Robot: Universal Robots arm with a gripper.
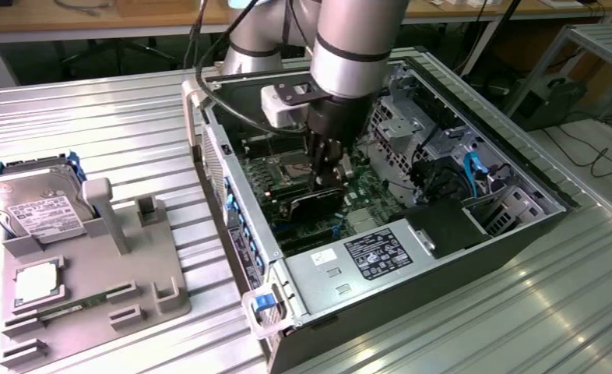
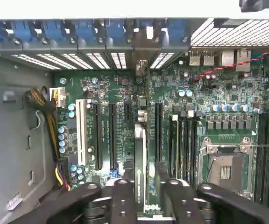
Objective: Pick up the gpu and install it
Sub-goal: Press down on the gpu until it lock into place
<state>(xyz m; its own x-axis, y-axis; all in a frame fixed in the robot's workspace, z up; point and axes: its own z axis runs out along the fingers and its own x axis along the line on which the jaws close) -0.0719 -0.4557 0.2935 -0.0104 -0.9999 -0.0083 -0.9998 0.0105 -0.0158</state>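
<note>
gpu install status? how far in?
Pickup looks done: the claw is inside the open PC case with its fingers apart around the gpu. Now: the card stands by itself in the motherboard's slot area, lined up along the expansion slots. Left: seating; whether its edge has reached a slot can't be told, but the claw has let go.

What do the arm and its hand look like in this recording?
The arm is built of round, silver-grey metallic tube segments with a dark band near the wrist. A white boxy module sits on the wrist, and black cables loop alongside it. The hand is black, and in the wrist view its black fingers show rounded joints with screw heads.
</note>
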